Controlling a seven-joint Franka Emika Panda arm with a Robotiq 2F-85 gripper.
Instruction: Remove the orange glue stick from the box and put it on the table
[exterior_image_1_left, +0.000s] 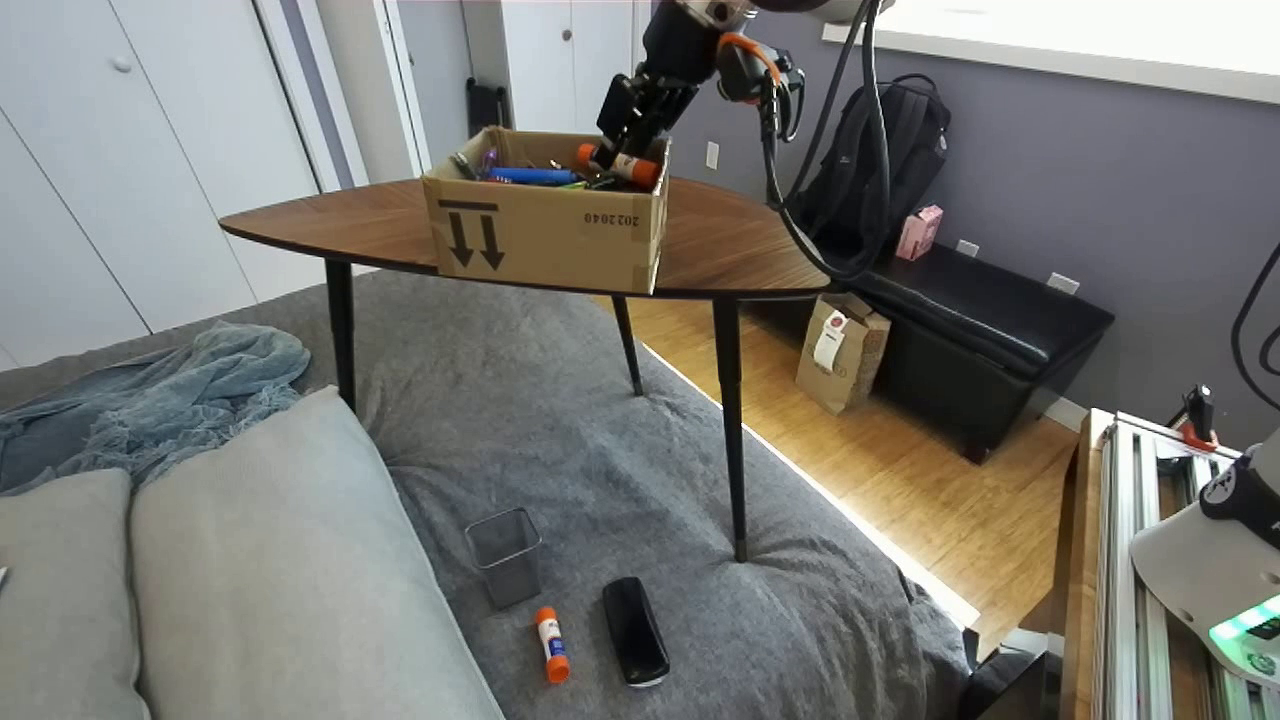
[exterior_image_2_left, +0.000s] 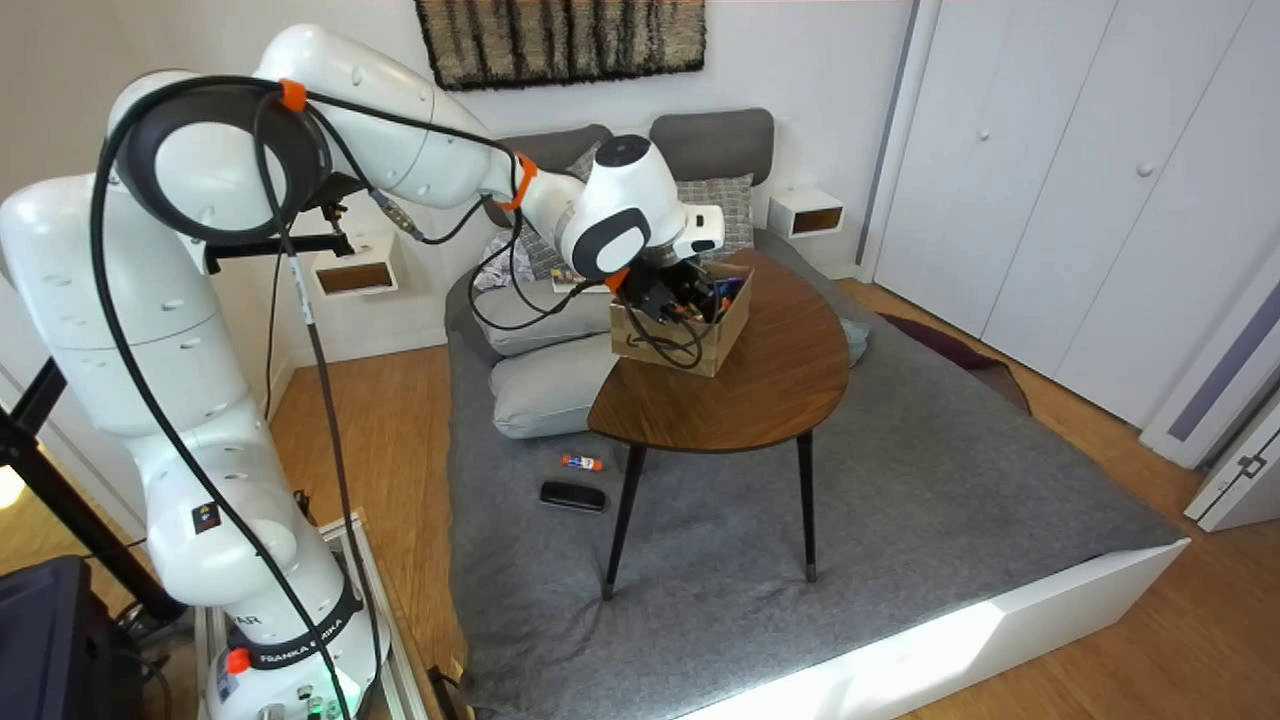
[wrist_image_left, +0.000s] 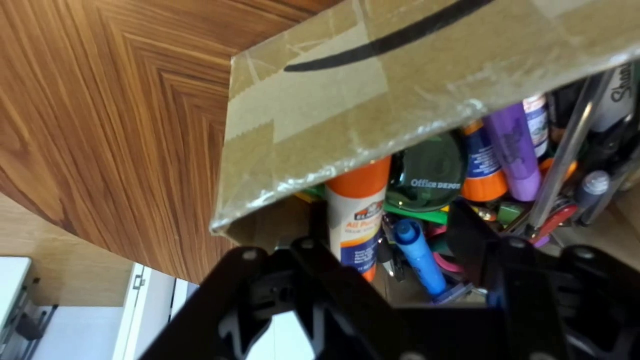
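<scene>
The tan cardboard box (exterior_image_1_left: 545, 240) stands on the brown wooden table (exterior_image_1_left: 745, 240); both also show in the wrist view, the box (wrist_image_left: 340, 105) and the table (wrist_image_left: 145, 100). The orange glue stick (wrist_image_left: 356, 220), with a white and blue label, lies tilted in the box near a wall, its top partly under the rim. It also shows in an exterior view (exterior_image_1_left: 635, 168), partly behind a finger. My gripper (wrist_image_left: 391, 222) is open and reaches down into the box. The left finger in the wrist view is close beside the stick; whether it touches I cannot tell.
In the box lie a blue marker (wrist_image_left: 417, 257), a purple marker (wrist_image_left: 510, 150), a dark green round item (wrist_image_left: 427, 172) and a second glue stick (wrist_image_left: 482, 165). On the bed are another glue stick (exterior_image_1_left: 552, 645), a black case (exterior_image_1_left: 635, 632) and a mesh cup (exterior_image_1_left: 503, 557).
</scene>
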